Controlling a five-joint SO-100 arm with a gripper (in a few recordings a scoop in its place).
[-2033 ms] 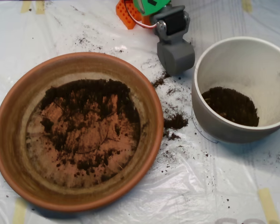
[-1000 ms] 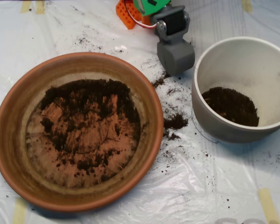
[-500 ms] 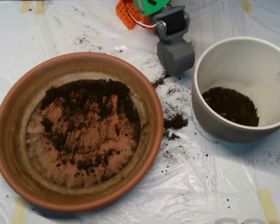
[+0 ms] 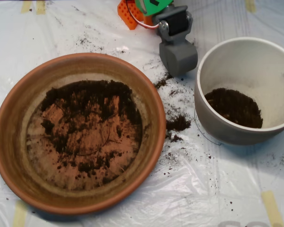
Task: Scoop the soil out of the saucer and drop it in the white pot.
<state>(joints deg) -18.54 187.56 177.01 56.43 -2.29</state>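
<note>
Hovering at top centre: grey scoop, parked over the counter in the gap between the saucer and the white pot, nearer the pot's rim. Looking closed, the jaws showing as one solid grey block with no gap seen from above. Carrying a load or not: hidden from this angle. Hanging from the orange and green arm parts at the upper edge.

Sitting in the saucer: most of the remaining soil, thickest along the upper arc of the floor, thinning to specks and small clumps toward the lower half, bare terracotta showing through in the middle. Judging the thick upper band as the next sensible place to dig, being closest to the scoop and the deepest.

Resting in the white pot: a dark mound against the lower left wall, the side nearest the saucer, likely because drops arrive from that direction. Leaving much of the pot's inner wall bare.

Lying on the plastic sheet between the two vessels: spilled soil, one clump just beside the saucer's right rim, with finer scatter above and below it. Suggesting loss along the transfer path.

Estimating task as partway through, with a fair amount of soil left to move
</note>
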